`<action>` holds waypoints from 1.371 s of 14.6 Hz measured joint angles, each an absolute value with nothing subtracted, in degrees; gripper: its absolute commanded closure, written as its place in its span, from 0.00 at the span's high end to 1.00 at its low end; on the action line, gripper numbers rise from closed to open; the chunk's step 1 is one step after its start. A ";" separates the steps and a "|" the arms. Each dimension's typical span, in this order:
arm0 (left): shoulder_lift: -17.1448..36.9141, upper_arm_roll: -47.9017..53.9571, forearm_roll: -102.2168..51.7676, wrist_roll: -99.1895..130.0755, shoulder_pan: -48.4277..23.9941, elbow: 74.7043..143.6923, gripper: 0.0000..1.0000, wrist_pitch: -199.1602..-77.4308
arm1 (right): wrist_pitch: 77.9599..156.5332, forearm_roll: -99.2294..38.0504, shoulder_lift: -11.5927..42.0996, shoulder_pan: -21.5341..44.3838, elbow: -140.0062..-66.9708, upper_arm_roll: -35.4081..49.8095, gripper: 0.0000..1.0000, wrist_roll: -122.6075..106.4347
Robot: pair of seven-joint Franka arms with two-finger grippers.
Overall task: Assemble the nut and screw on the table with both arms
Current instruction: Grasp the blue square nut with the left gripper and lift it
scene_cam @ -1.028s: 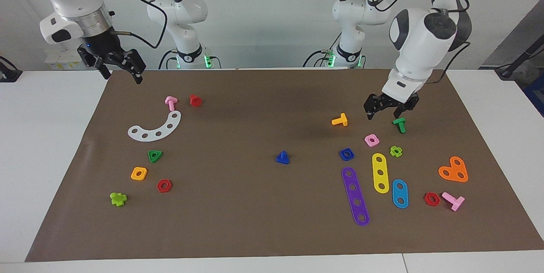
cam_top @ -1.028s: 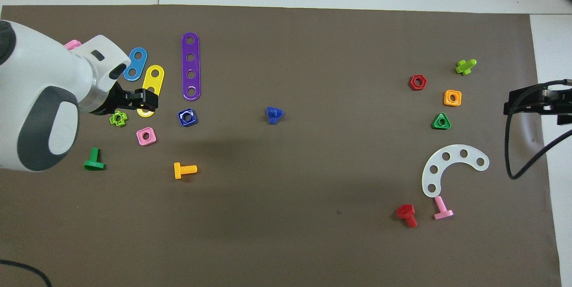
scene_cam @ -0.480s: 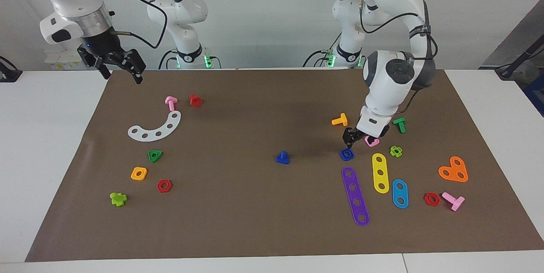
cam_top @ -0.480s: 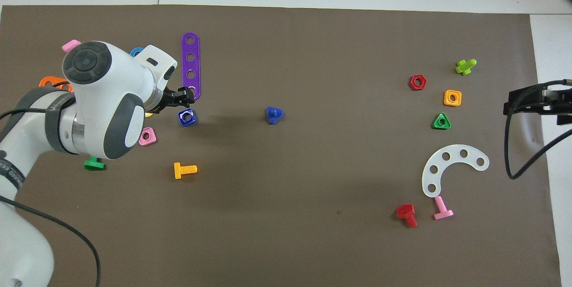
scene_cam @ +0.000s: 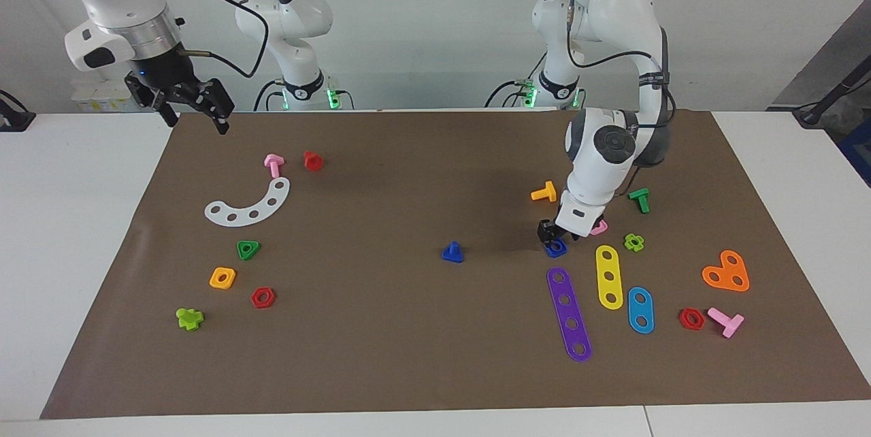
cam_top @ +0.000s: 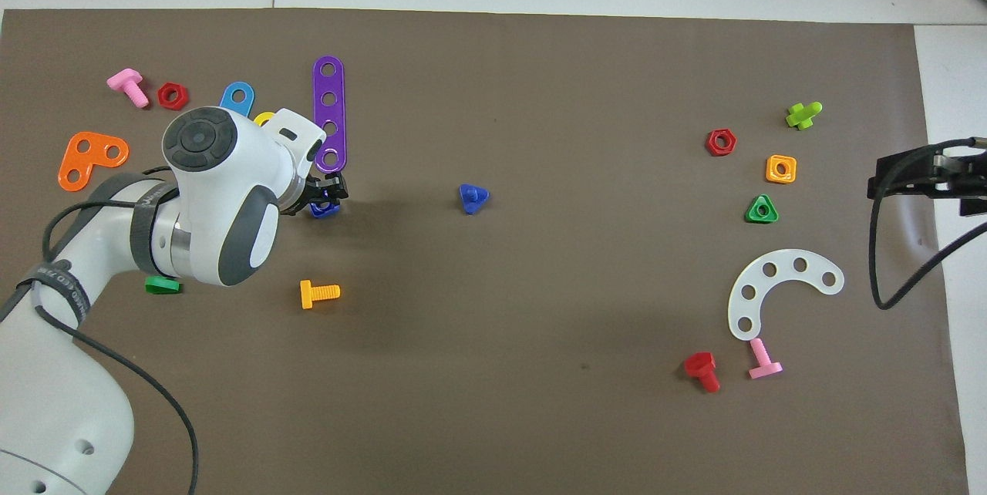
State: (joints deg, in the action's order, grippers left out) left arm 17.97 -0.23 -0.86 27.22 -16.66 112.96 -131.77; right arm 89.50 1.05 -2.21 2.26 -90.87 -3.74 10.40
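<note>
The dark-blue square nut [scene_cam: 556, 248] [cam_top: 322, 209] lies on the brown sheet of the table [scene_cam: 408, 342], toward the left arm's end, half covered by the left arm's hand. My left gripper [scene_cam: 552, 238] [cam_top: 330, 194] is low, right at the nut, pointing straight down onto it. The dark-blue screw [scene_cam: 452, 252] [cam_top: 472, 197] rests on its triangular head, stem up, near the middle of the sheet. My right gripper [scene_cam: 196, 125] hangs open and empty, high over the sheet's edge at the right arm's end, where that arm waits.
Close around the nut lie a purple strip [scene_cam: 569, 314], a yellow strip [scene_cam: 609, 276], a pink square nut [scene_cam: 600, 227] and an orange screw [scene_cam: 544, 192]. Toward the right arm's end are a white curved strip [scene_cam: 248, 205], a green triangular nut [scene_cam: 248, 250] and an orange square nut [scene_cam: 222, 278].
My left arm has swung from over the yellow strip toward the table's middle and come down onto the dark-blue nut. The right arm has not moved.
</note>
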 measured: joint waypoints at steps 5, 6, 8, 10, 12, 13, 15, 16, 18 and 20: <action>17.98 -0.31 -0.86 29.28 -17.47 114.71 0.61 -134.12 | 89.44 1.05 -2.21 2.26 -90.90 -3.74 1.00 10.40; 17.98 -0.34 -0.86 29.29 -17.47 114.83 0.59 -134.14 | 89.44 1.05 -2.21 2.28 -90.90 -3.75 1.00 10.40; 17.98 -0.35 -0.86 29.54 -17.49 115.03 0.58 -134.19 | 89.44 1.05 -2.21 2.30 -90.90 -3.77 1.00 10.40; 17.98 -0.34 -0.86 29.82 -17.64 115.19 0.57 -134.29 | 89.44 1.05 -2.21 2.33 -90.90 -3.82 1.00 10.40; 17.98 -0.32 -0.86 29.92 -17.73 115.52 0.54 -134.93 | 89.44 1.05 -2.21 2.55 -90.91 -4.13 1.00 10.40; 17.98 -0.31 -0.86 29.92 -17.75 115.71 0.54 -135.24 | 89.44 1.05 -2.21 2.64 -90.93 -4.26 1.00 10.40; 17.98 -0.31 -0.86 29.93 -17.75 115.87 0.52 -135.42 | 89.44 1.05 -2.21 2.64 -90.97 -4.35 1.00 10.40; 17.98 -0.31 -0.86 29.93 -17.75 115.87 0.50 -135.46 | 89.44 1.05 -2.21 2.64 -90.97 -4.42 1.00 10.40; 17.98 -0.31 -0.86 29.93 -17.75 115.87 0.45 -135.61 | 89.44 1.05 -2.21 2.62 -90.98 -4.62 1.00 10.40; 17.98 -0.31 -0.86 29.93 -17.75 115.87 0.36 -135.68 | 89.43 1.05 -2.21 2.62 -91.00 -4.74 1.00 10.40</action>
State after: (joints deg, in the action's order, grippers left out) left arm 17.98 -0.31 -0.86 29.93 -17.75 115.87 -135.68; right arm 89.43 1.05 -2.21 2.62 -91.00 -4.74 10.40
